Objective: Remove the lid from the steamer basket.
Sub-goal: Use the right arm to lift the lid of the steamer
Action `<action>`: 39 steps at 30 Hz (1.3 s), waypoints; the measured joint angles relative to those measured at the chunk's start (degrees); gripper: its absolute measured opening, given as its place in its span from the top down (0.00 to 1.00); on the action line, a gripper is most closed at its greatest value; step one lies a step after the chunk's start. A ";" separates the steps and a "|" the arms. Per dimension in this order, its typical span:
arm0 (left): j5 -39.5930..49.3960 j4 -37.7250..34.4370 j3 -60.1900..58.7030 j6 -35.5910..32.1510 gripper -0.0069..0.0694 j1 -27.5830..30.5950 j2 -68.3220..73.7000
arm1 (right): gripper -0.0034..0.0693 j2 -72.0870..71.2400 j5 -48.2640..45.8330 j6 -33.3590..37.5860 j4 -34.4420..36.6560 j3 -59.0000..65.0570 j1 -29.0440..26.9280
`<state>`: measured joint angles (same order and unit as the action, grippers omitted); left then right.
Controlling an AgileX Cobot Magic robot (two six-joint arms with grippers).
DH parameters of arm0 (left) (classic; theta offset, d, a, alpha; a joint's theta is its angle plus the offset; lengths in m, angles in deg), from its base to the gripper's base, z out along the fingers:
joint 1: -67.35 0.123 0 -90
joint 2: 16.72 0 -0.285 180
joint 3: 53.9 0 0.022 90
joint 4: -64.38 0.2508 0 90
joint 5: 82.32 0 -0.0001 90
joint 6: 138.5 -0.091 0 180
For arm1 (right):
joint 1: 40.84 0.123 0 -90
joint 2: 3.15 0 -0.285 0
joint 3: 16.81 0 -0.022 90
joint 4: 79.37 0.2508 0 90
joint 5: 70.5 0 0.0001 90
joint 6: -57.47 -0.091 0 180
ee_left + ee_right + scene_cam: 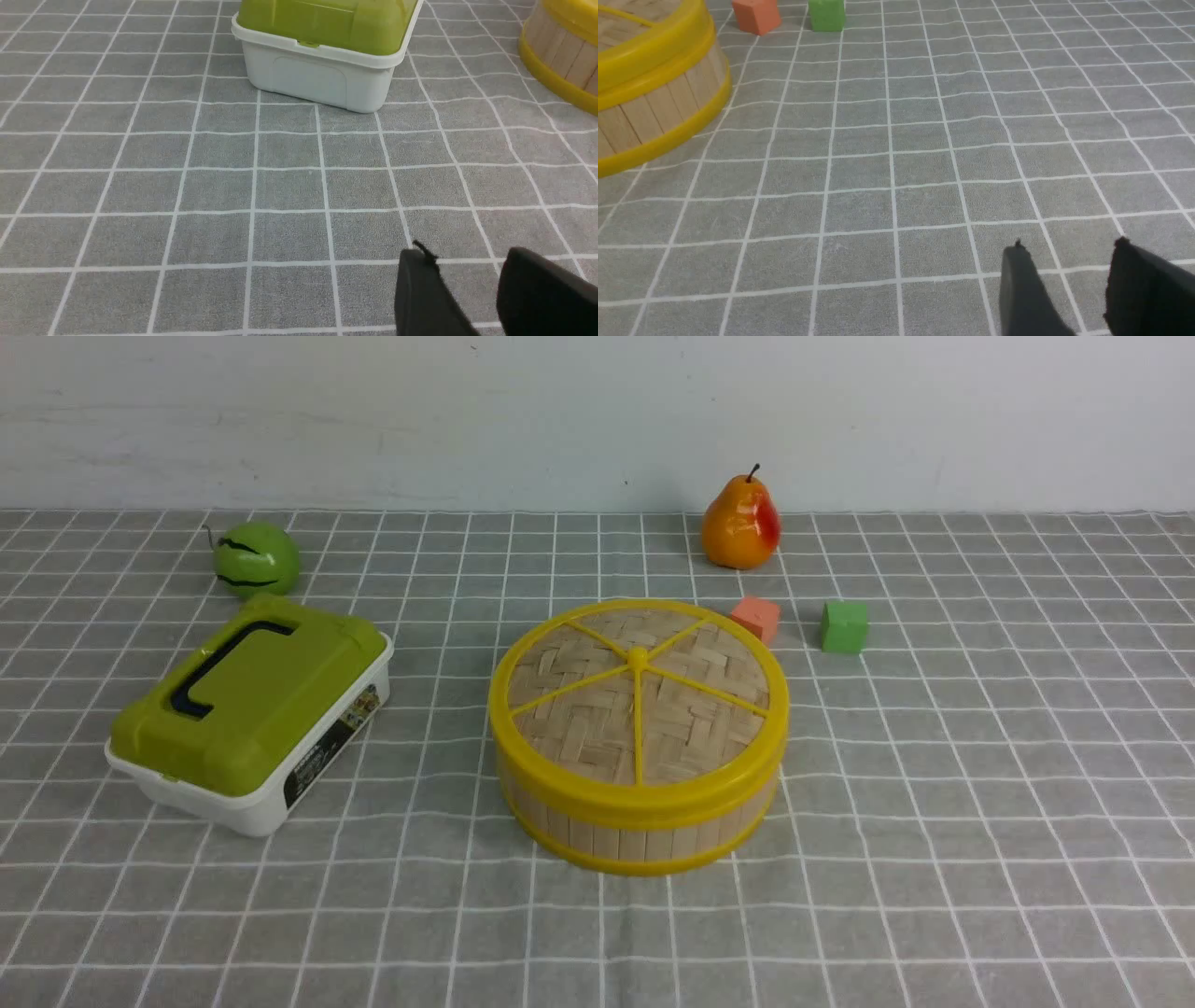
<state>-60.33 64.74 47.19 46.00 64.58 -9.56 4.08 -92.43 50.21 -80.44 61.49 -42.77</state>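
Bamboo lid (639, 691) sits flat on the steamer basket (635, 835), its yellow rim seated in the basket's top ring, so my guess is it only comes off going straight up. It's round, so no real long axis. It faces up, the little centre knob (638, 659) points at the ceiling, and one of the five spokes runs from the knob toward the robot's side of the basket. The knob is probably the intended grab spot, dead centre so the lid lifts level. The left gripper (467, 289) hangs low over the cloth (934, 803) off to the basket's left, fingers parted, holding nothing. The right gripper (1073, 289) is the same deal on the basket's right, spread and empty. Both are well apart from the basket. A green-lidded box (247, 709) sits left of the basket, and an orange cube (756, 617) just behind it.
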 joint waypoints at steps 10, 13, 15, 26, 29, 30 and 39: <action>0.00 0.00 0.00 0.00 0.60 0.00 0.00 | 0.62 0.00 0.00 0.00 0.00 0.00 0.00; 0.00 0.00 0.00 0.00 0.60 0.00 0.00 | 0.62 0.00 0.00 0.00 0.00 0.00 0.00; 0.00 0.00 0.00 0.00 0.60 0.00 0.00 | 0.62 0.00 0.00 0.00 0.00 0.00 0.00; 0.00 0.00 0.00 0.00 0.60 0.00 0.00 | 0.62 0.00 0.00 0.00 -0.07 0.00 0.00; 0.00 0.00 0.00 0.00 0.60 0.00 0.00 | 0.62 0.00 0.00 0.00 -0.61 0.00 0.00; 0.00 0.00 0.00 0.00 0.60 0.00 0.00 | 0.62 0.00 0.00 0.00 -0.62 0.00 0.00; 0.00 0.00 0.00 0.00 0.60 0.00 0.00 | 0.62 0.00 0.00 0.00 -1.05 0.00 0.00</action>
<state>-60.33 64.74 47.19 46.00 64.58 -9.56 4.08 -92.43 50.21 -81.49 61.49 -42.77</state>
